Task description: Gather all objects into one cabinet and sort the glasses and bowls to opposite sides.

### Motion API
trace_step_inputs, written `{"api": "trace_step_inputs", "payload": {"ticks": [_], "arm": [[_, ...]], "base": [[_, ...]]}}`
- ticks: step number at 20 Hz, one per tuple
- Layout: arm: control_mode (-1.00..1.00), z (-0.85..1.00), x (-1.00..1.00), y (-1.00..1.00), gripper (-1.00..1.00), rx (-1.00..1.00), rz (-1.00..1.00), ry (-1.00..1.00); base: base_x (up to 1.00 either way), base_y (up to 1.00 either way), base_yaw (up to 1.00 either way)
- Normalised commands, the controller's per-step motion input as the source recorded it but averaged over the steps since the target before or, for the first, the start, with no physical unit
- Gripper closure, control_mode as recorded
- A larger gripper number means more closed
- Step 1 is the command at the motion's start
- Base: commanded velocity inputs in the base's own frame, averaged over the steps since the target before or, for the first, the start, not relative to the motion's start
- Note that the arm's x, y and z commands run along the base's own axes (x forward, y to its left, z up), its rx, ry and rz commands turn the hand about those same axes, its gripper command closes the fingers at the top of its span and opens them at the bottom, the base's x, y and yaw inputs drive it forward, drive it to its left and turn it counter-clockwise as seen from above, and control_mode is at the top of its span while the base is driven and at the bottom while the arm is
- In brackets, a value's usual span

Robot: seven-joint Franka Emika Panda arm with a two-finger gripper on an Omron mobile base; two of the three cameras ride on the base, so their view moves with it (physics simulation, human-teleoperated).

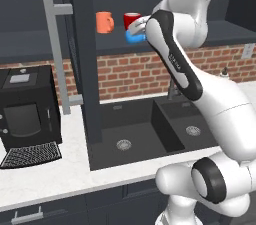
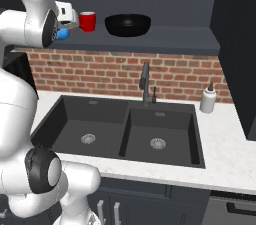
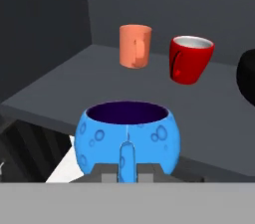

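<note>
Gripper [image 3: 127, 170] is pinched on the handle of the blue mug [image 3: 127, 138] at the cabinet shelf's [image 3: 69, 83] front edge; it looks rigid, glazed and slippery, so that handle seems the safest hold.

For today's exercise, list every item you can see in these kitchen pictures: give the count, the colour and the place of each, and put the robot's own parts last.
orange mug: one, orange, on the cabinet shelf, leftmost.
red cup: one, red, on the shelf right of the mug.
blue vessel: one, blue with dark inside, at the shelf's front edge, handle between the fingertips.
black bowl: one, glossy black, shelf, right of the cup.
cabinet door: one, charcoal, swung open, grey bar handle.
coffee machine: one, black, counter left.
sink: one, black, two basins.
faucet: one, dark, behind sink.
soap bottle: one, white, right of sink.
gripper: one, shut on the vessel's handle.
</note>
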Motion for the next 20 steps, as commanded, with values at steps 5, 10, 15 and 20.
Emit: {"api": "trace_step_inputs", "payload": {"ticks": [5,10,15,20], "arm": [[-1.00,-0.15,0.21,0.01,1.00,0.00,0.00,-0.01],[-1.00,-0.22,0.09,0.00,1.00,0.00,0.00,-0.05],[-1.00,-0.15,0.15,0.00,1.00,0.00,0.00,-0.04],[-1.00,-0.05,0.17,0.00,1.00,0.00,0.00,-0.04]], "base": [[0.00,0.00,0.00],[0.00,0.00,0.00],[0.00,0.00,0.00],[0.00,0.00,0.00]]}}
